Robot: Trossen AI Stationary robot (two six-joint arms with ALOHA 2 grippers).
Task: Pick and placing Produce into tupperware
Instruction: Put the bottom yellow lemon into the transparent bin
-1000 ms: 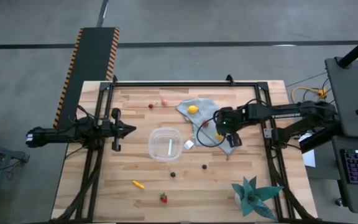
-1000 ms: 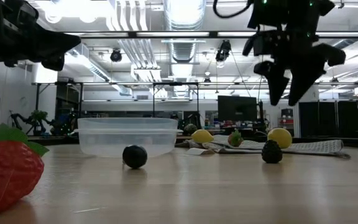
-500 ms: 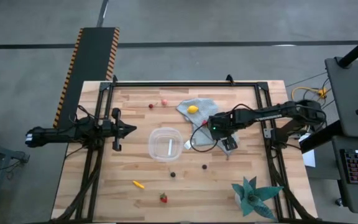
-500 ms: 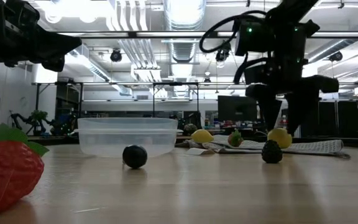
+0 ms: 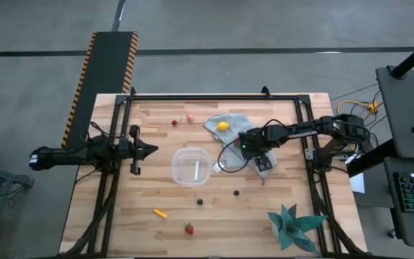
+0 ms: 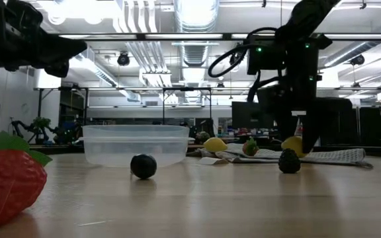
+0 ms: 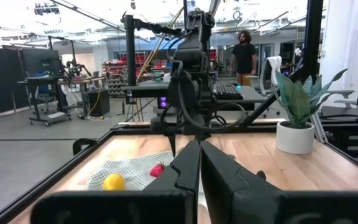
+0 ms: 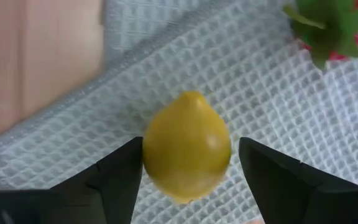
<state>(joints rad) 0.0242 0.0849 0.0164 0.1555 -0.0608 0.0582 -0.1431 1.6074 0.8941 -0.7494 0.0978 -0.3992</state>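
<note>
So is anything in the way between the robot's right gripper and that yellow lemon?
No. The right gripper is open with the lemon sitting between its fingers on the grey cloth. A strawberry lies off to one side, not in between.

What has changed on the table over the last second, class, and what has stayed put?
The right gripper has come down over the grey-blue cloth and shifted towards the tupperware. Its open fingers now stand on either side of a lemon, not yet closed on it. The left gripper has stayed beside the tupperware, which holds no produce, and the scattered produce has not moved.
</note>
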